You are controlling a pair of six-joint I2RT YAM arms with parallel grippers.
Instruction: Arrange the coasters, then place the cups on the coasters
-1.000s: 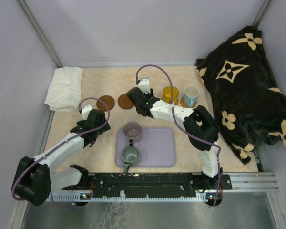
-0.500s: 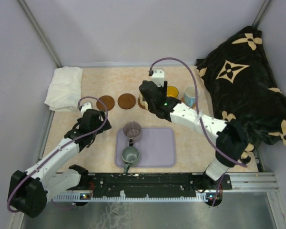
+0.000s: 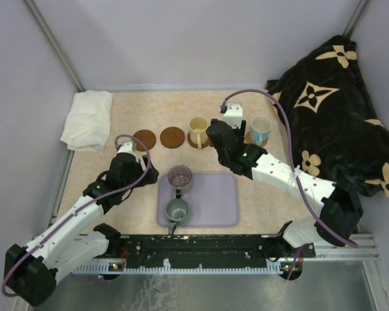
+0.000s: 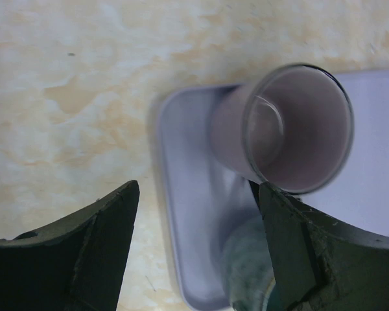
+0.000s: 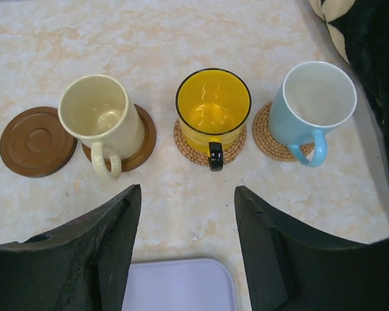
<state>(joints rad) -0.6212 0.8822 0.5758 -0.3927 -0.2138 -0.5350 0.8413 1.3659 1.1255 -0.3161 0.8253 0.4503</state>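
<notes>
Cups first: the cream cup [image 5: 100, 115], yellow cup [image 5: 212, 107] and blue cup [image 5: 314, 103] each sit on coasters [image 5: 141, 137] just beyond my right pincer [image 5: 187, 192], which I see spread and empty. My left pincer [image 4: 198, 189] gapes too, the purple cup [image 4: 292, 129] on the tray [image 4: 180, 217] just past its right finger; the grey-green cup [image 4: 246, 259] there is blurred, half hidden.

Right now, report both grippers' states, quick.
Left gripper: open, holding nothing; purple cup just ahead.
Right gripper: open, holding nothing.

No legible text, no labels, no numbers, no brand marks — nothing readable
</notes>
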